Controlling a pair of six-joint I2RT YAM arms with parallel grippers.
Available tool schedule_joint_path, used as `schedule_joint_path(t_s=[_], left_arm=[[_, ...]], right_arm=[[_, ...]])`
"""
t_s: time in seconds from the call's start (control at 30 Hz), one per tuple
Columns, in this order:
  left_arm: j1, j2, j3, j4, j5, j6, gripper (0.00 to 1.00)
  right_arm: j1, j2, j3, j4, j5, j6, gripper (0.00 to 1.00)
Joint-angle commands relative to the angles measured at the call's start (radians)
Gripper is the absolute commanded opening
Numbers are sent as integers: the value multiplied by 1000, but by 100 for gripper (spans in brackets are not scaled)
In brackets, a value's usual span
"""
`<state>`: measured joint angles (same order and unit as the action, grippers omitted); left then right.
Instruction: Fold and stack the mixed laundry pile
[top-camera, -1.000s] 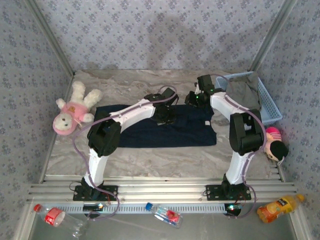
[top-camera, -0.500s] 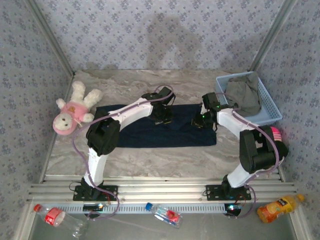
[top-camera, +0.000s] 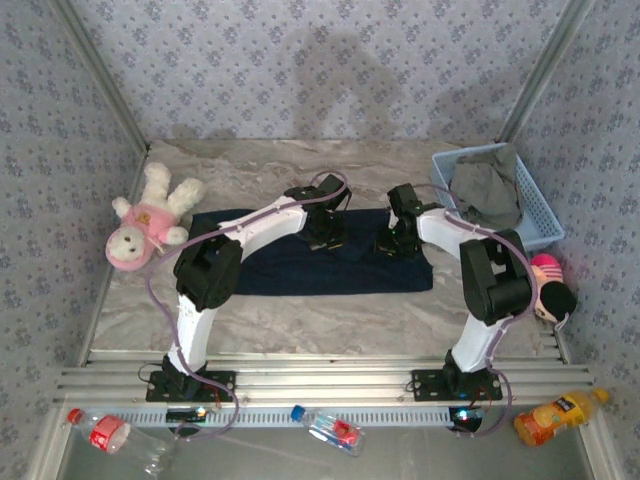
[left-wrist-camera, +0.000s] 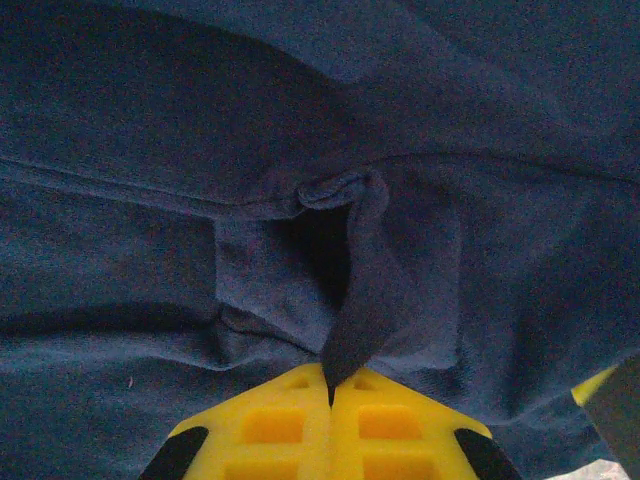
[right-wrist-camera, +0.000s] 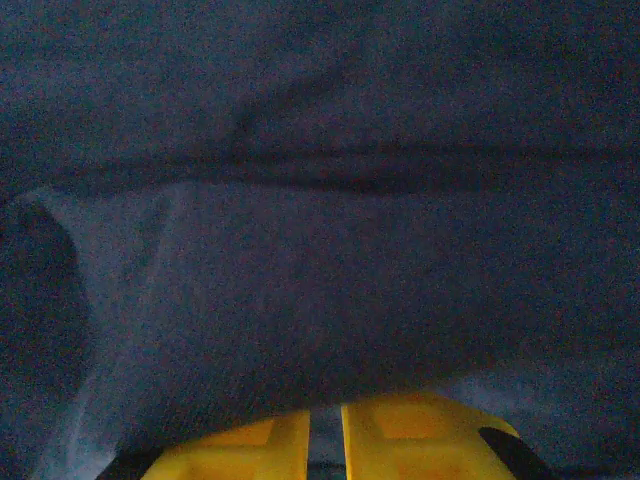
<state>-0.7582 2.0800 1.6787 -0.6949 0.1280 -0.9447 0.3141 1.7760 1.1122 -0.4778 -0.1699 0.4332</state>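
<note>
The navy garment (top-camera: 290, 268) lies spread flat across the middle of the marble-patterned table (top-camera: 300, 325), its long side running left to right, with both arms reaching over it. The left gripper (left-wrist-camera: 330, 392) is clenched on it: in the left wrist view the yellow fingers (left-wrist-camera: 270, 425) meet with no gap, and a narrow tongue of dark blue cloth runs down into the seam between them, drawn up from a small puckered fold. The right gripper (top-camera: 390, 244) rests on the garment's right part, about midway between its far and near edges. In the right wrist view its yellow fingers (right-wrist-camera: 410, 435) stand close together with a thin slit between them and navy cloth bulging over their tips; I cannot tell whether any cloth is caught. The olive-grey garment (top-camera: 486, 192) sits crumpled inside the light blue mesh basket (top-camera: 541, 222) at the table's far right corner, apart from the navy one. A pink-and-cream plush toy (top-camera: 148, 218) lies just beside the navy garment's left end
</note>
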Motion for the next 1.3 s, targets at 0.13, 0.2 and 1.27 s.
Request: schedule_joint_path(t_s=[0.13, 0.2, 1.27], left_arm=[[6, 4, 13, 4, 15, -17, 2], [5, 5, 13, 6, 14, -19, 3], [24, -6, 60, -38, 16, 38, 3]], right_arm=[[16, 64, 72, -16, 61, -31, 24], [25, 77, 71, -15, 60, -27, 26], [-85, -68, 166, -225, -141, 29, 0]])
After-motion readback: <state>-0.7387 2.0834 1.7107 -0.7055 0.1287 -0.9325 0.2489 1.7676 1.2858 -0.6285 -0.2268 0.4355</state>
